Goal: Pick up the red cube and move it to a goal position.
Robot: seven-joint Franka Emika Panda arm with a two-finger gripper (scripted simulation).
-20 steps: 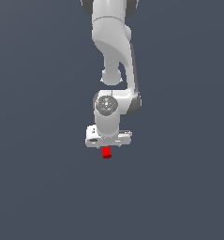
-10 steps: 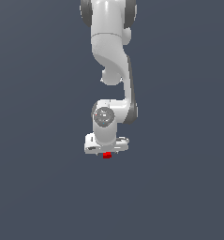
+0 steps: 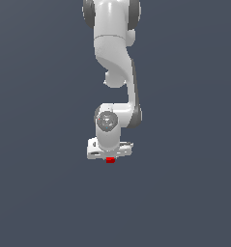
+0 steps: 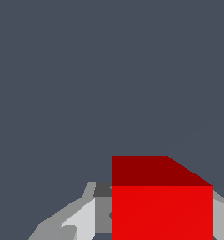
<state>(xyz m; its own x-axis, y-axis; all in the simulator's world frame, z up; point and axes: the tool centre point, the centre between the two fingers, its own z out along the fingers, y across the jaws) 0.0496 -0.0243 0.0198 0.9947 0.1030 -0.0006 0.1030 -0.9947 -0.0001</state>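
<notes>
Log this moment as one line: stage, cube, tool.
stage: grasping | small bright-red cube: mostly hidden under white tool, between its fingers in wrist view | tool closure: cannot tell | surface: plain dark grey

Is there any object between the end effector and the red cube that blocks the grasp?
No, nothing visible does. In the wrist view the red cube sits right at the end effector, with a finger beside it. In the exterior view only a red sliver shows below the hand.

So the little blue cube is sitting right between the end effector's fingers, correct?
Not quite: the cube is red, not blue, as the wrist view shows clearly. It does sit right between the fingers of the end effector.
</notes>
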